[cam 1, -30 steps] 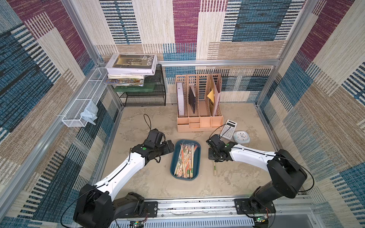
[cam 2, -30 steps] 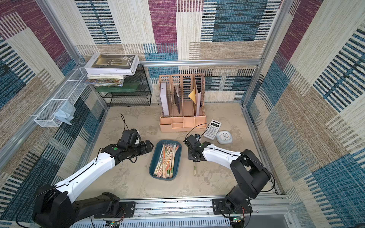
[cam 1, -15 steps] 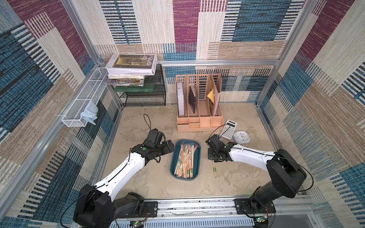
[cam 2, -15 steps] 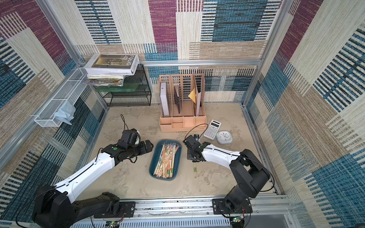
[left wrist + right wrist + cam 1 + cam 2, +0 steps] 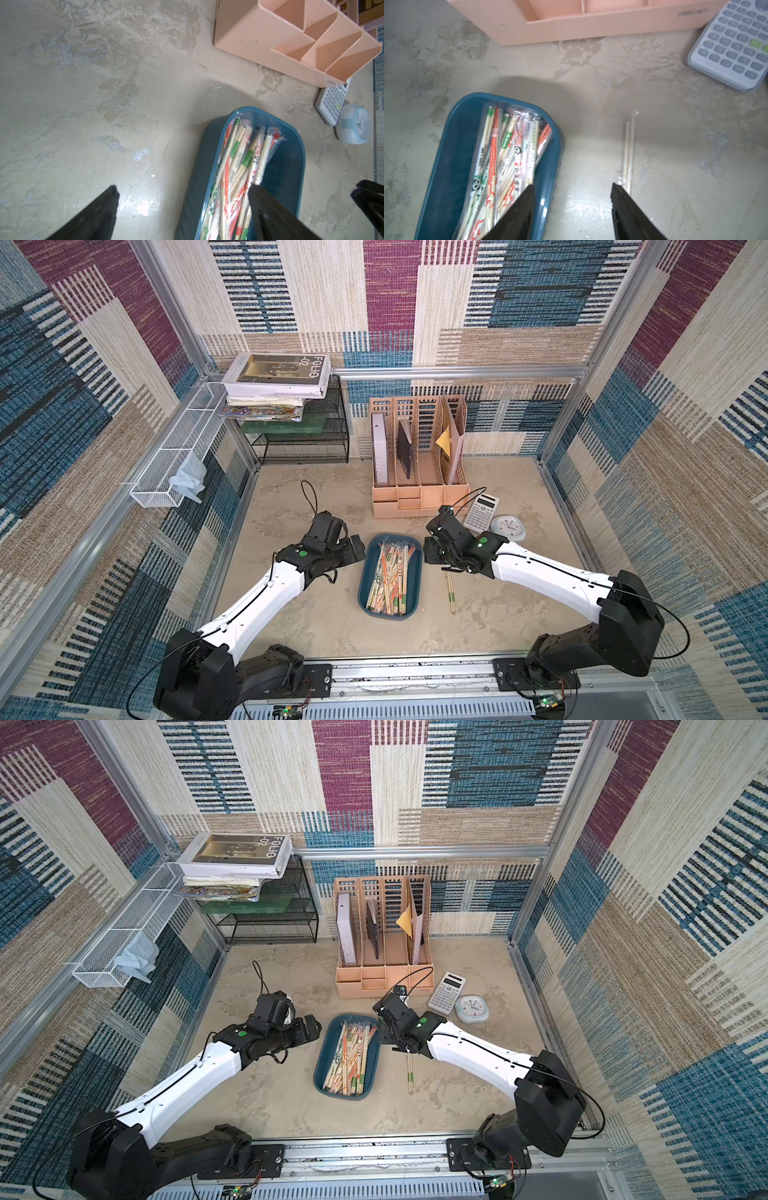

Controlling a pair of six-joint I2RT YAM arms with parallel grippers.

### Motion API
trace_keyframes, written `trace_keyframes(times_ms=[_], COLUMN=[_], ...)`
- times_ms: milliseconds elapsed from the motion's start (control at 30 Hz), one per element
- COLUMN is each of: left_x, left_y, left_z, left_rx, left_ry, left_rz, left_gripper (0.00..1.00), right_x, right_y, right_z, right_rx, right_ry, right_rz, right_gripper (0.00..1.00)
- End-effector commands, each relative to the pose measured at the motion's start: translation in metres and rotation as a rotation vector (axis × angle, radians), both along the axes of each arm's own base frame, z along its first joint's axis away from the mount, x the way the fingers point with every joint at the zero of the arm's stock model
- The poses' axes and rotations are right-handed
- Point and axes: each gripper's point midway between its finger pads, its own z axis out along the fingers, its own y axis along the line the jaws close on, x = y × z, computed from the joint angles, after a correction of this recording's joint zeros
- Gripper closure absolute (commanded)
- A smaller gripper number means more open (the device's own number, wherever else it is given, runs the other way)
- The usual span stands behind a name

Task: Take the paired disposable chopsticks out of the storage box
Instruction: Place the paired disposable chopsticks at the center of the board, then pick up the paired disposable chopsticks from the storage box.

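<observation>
Wrapped chopsticks (image 5: 390,576) are lying heaped lengthwise in the blue box (image 5: 386,616), which is sitting on the surface (image 5: 316,614) in front of a peach file organiser (image 5: 415,497). One further pair (image 5: 628,149) is lying on the surface just right of the box. The right hand (image 5: 573,185) is hovering between box and loose pair, fingers apart, gripping nothing. The left hand (image 5: 182,187) is hovering over the box's left wall, fingers wide apart.

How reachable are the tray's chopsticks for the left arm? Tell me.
Likely yes: the left end effector hangs open at the storage box rim, the chopsticks lie uncovered, and the right end effector sits at the opposite rim.
</observation>
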Motion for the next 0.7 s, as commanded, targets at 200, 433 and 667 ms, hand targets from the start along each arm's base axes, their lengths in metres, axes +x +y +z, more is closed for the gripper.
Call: trace_keyframes(times_ms=[200, 433, 667], left_x=[-0.001, 0.0, 0.0], left_y=[0.009, 0.018, 0.034], left_z=[-0.001, -0.004, -0.01], left_rx=[0.039, 0.08, 0.096], left_ry=[0.0, 0.001, 0.017], left_rz=[0.03, 0.051, 0.092], left_gripper=[0.01, 0.01, 0.01], right_x=[-0.003, -0.001, 0.003], right_y=[0.051, 0.097, 0.129], right_z=[0.008, -0.015, -0.041], right_rx=[0.012, 0.02, 0.023], right_ry=[0.0, 0.053, 0.112], right_rz=[0.094, 0.163, 0.203], right_gripper=[0.2, 0.26, 0.41])
